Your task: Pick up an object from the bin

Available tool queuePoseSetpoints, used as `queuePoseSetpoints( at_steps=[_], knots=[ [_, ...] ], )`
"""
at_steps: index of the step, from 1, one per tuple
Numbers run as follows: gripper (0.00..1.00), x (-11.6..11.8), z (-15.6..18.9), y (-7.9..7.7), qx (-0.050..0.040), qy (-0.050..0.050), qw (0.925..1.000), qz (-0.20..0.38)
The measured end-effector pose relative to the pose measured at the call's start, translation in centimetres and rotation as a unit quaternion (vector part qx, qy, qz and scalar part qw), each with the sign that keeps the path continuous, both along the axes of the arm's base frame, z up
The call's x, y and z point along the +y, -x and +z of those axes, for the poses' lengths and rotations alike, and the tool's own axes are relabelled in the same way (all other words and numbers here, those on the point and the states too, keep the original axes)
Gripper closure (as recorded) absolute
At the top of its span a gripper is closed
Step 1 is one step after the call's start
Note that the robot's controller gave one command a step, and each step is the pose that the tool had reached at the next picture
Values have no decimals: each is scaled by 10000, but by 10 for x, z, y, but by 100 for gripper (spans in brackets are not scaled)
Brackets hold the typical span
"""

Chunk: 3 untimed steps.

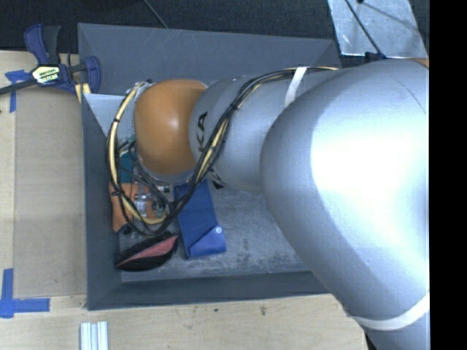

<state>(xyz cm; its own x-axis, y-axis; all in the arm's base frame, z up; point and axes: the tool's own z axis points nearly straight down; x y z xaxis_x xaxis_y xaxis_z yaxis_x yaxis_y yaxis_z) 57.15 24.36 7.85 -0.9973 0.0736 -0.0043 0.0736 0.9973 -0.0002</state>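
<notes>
Grey bin (219, 46) holds blue block (201, 228), red-black obj (149, 252).

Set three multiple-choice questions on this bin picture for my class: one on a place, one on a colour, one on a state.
1. Where in the bin does the black-and-red object lie?
A upper right corner; B middle; C lower left corner of the view.
2. What colour is the flat slab beside it?
A green; B blue; C yellow.
3. What is the arm doing?
A reaching into the bin; B parked clear of it; C lying on the board outside.

Key:
1 C, it sits by the walls of that corner.
2 B, the slab is plainly blue.
3 A, its orange cover hangs over the bin's left half.
</notes>
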Motion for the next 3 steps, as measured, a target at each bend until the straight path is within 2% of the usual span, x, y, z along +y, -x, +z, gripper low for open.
queuePoseSetpoints(
  at_steps=[1,2,3],
  knots=[
    [100,0,2,1,25,7,10000,2],
    [100,-2,17,8,157,51,9999,7],
    [100,-1,35,7,143,40,9999,9]
  ],
)
